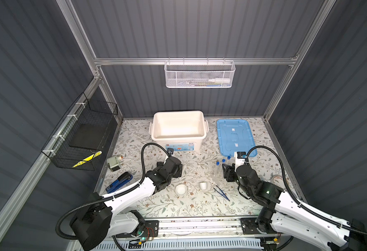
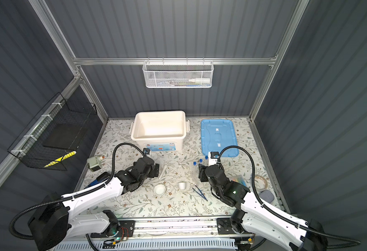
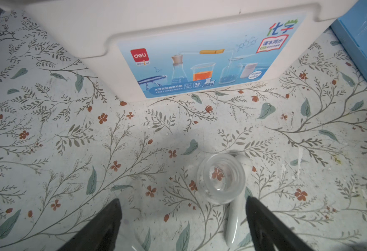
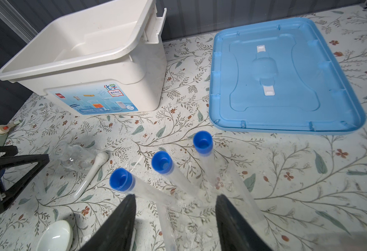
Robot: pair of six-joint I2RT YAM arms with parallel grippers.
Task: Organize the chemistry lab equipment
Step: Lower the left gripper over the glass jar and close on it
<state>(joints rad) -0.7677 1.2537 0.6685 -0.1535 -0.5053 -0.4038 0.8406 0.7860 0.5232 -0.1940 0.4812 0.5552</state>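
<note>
Left tool [image 3: 182, 198]: jaws wide and empty, low over the bench [image 3: 69, 141], with the flask [image 3: 220, 178] just ahead of the gap.
Right tool [image 4: 176, 195]: jaws parted, near the rack [image 4: 246, 193]; whether a pad touches it cannot be told.
Flask: upright in front of the box [image 4: 113, 71], against the pestle [image 3: 232, 226]. It is probably light, slick, breakable glass, so grip the narrow neck softly.
Pestle handling: stiff and glazed, apt to roll; take it mid-shaft.
Tubes [image 4: 163, 162]: three, blue-capped, standing upright in the rack near the lid [image 4: 282, 76]. They look thin-walled and are best moved by lifting the rack level by its side walls.
Mortar [image 1: 181, 189], cup [image 1: 203, 185], tweezers [image 1: 221, 194]: loose on the bench between the arms, apart from one another.
Box: open, nothing seen inside; the lid lies flat beside it.
Label [image 3: 204, 65]: red "deli" logo, "化学", "38", drawings of glassware.
</note>
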